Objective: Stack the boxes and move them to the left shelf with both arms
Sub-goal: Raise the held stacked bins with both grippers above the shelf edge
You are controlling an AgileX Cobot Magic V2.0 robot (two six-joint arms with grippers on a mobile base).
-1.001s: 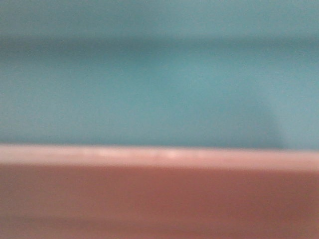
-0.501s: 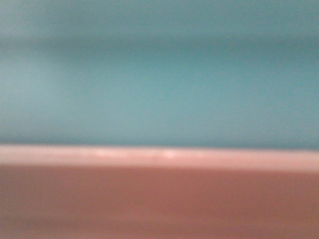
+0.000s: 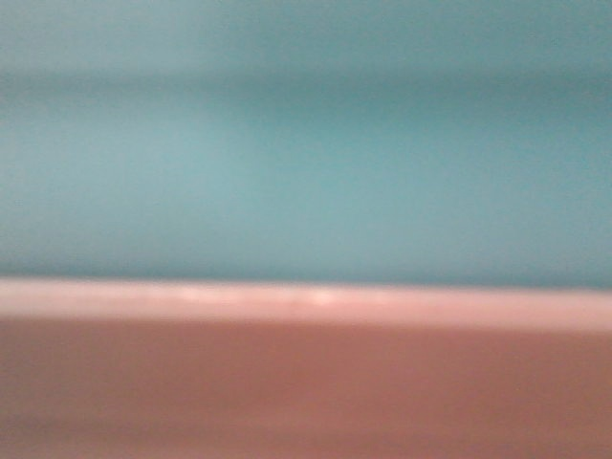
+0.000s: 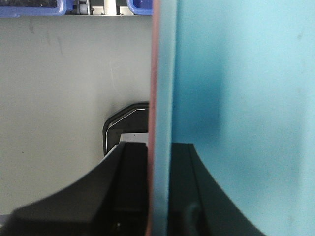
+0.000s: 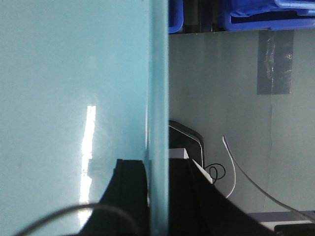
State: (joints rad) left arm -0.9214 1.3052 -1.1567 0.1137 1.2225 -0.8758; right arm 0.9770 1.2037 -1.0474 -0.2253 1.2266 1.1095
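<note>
Boxes are nested: aqua tub (image 4: 236,98) sits inside pink tub (image 4: 153,123), whose rim shows as a thin salmon strip outside the aqua wall. We hold the stack by opposite end walls, so its long axis runs between the arms, neither nearer. Left end effector (image 4: 158,191) is narrow, one jaw inside, one outside, clamped on both walls. Right end effector (image 5: 158,196) is likewise pinched on the aqua wall; pink isn't visible there. Front cam is too blurred, prob. just aqua over pink (image 3: 306,382). Blue bins (image 5: 256,14) sit ahead; left shelf isn't in view, so we can't tell its bearing.
</note>
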